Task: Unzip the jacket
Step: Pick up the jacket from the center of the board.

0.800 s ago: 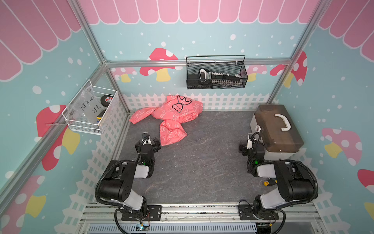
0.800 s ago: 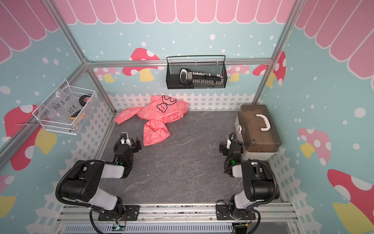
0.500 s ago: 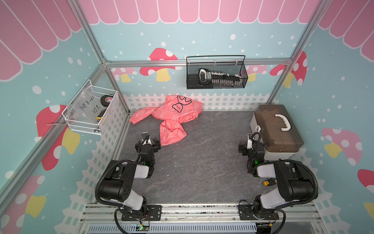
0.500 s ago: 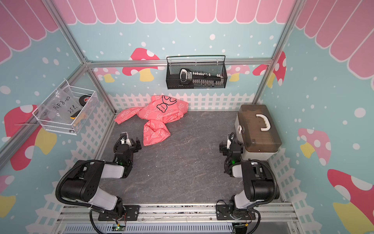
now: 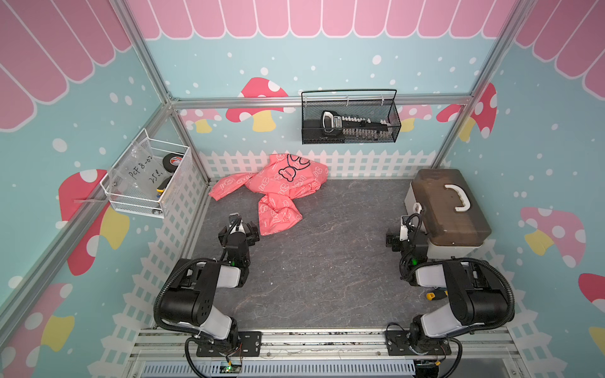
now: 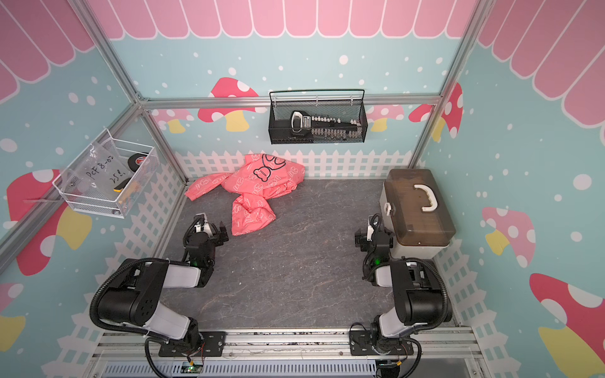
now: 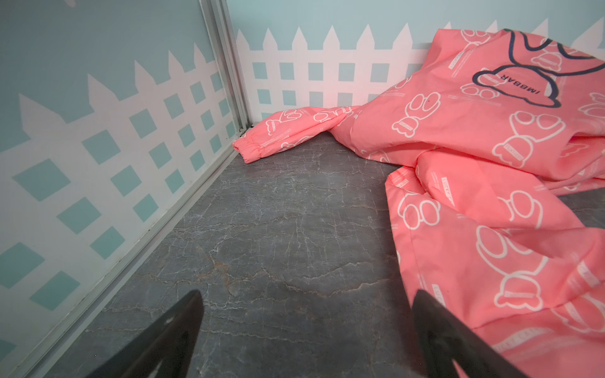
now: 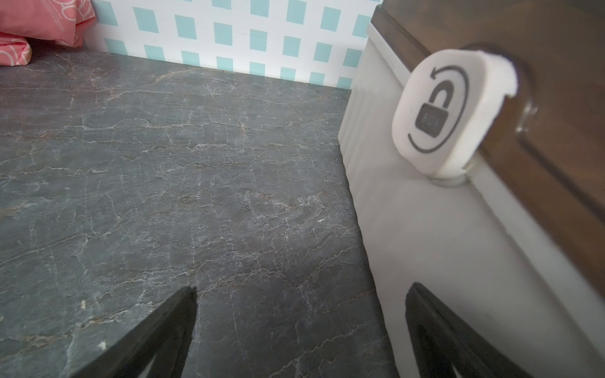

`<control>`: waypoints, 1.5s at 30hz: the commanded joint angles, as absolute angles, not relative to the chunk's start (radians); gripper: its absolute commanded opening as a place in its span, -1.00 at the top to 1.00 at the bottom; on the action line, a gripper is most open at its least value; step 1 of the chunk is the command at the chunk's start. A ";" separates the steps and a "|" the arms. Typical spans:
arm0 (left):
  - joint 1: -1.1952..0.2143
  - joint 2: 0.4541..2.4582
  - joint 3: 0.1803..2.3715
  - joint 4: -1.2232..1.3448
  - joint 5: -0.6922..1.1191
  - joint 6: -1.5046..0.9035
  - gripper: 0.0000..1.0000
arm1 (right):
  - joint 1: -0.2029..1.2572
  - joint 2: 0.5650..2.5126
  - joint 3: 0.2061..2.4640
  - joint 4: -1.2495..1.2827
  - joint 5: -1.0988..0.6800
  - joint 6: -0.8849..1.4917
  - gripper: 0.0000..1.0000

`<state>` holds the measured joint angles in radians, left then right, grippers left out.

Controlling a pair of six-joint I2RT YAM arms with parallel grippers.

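The jacket [image 5: 281, 188] [image 6: 258, 188] is a crumpled coral-pink heap with white bear outlines and a navy bear logo, lying at the back left of the dark floor against the white fence wall. One sleeve [image 7: 284, 129] reaches toward the corner. Its zipper is hidden in the folds. My left gripper [image 5: 240, 229] [image 7: 306, 296] is open just in front of the jacket's near flap, its fingertips above the floor and clear of the fabric, nothing between the fingers. My right gripper [image 5: 407, 234] [image 8: 301, 291] is open and empty beside the box, far from the jacket [image 8: 42, 26].
A brown-lidded box [image 5: 447, 209] with a white handle and a lock latch [image 8: 432, 114] stands at the right wall, close to the right gripper. A black wire basket [image 5: 350, 122] hangs on the back wall and a white wire basket [image 5: 147, 183] on the left wall.
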<state>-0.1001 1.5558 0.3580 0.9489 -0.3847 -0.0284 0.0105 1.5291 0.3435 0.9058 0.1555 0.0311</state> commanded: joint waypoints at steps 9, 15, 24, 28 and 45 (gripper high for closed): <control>-0.404 1.256 0.453 0.789 -0.763 0.203 -1.00 | 0.037 1.017 0.502 0.473 0.185 0.277 -0.97; -0.443 1.027 0.572 0.359 -0.833 -0.001 -1.00 | 0.044 1.023 0.569 0.395 -0.064 0.400 -0.91; -0.439 0.904 0.741 -0.263 -0.821 -0.382 -0.99 | 0.344 1.463 0.878 0.280 -0.290 0.347 -0.97; -0.440 0.851 0.719 -0.326 -0.674 -0.342 -1.00 | 0.446 1.697 1.037 0.271 -0.308 0.367 -0.97; -0.440 0.558 0.598 -0.378 -0.362 -0.225 -0.99 | 0.604 2.380 1.647 0.188 -0.412 0.515 -0.81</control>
